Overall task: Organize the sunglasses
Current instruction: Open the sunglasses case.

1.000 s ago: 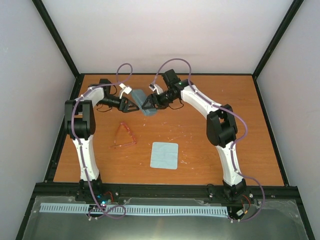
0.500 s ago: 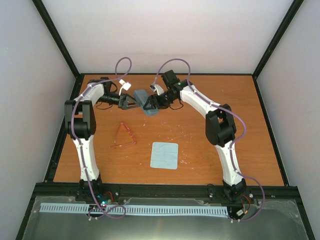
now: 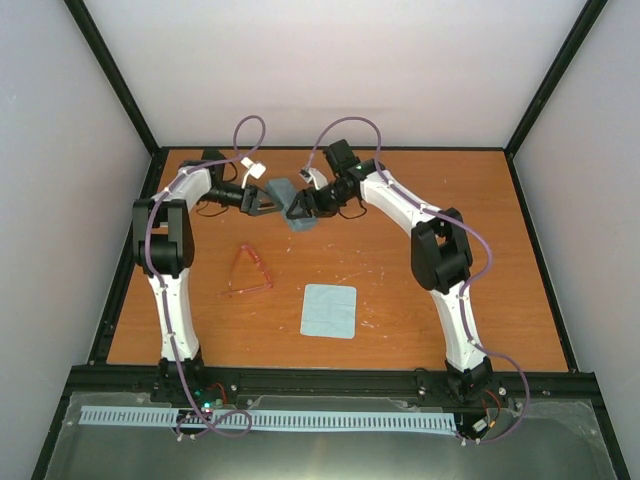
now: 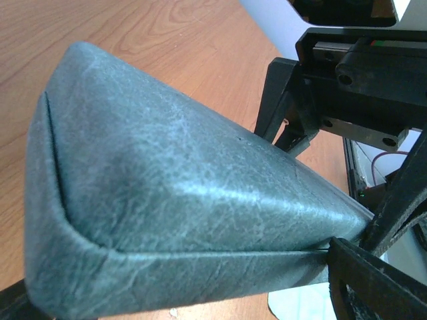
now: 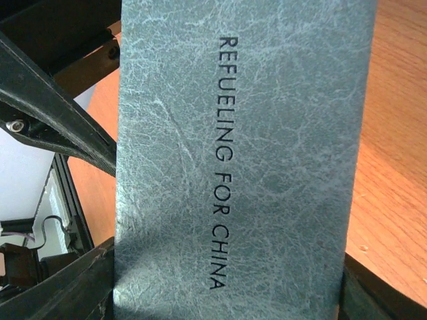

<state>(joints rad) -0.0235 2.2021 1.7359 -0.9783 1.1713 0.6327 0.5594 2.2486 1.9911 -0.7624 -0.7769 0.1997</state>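
The grey-blue case (image 3: 288,199) sits closed at the back middle of the table, held by the right arm. My right gripper (image 3: 302,204) is shut across its width; in the right wrist view (image 5: 227,293) the case (image 5: 240,133), printed "REFUELING FOR CHINA", fills the span between the fingers (image 5: 60,293). My left gripper (image 3: 262,202) is closing on the case's left end; in the left wrist view (image 4: 173,283) the case (image 4: 167,180) lies between the fingers (image 4: 373,283), one fingertip at its seam. The red-pink sunglasses (image 3: 250,270) lie on the table nearer the front, apart from both grippers.
A flat light-blue cloth (image 3: 330,310) lies on the orange-brown table (image 3: 416,310) in front of the middle. Black frame rails edge the table, with white walls behind. The right gripper's black body (image 4: 347,73) shows past the case in the left wrist view.
My left gripper has moved a little back, closer onto the case's left end. The right gripper, sunglasses and cloth have stayed put.
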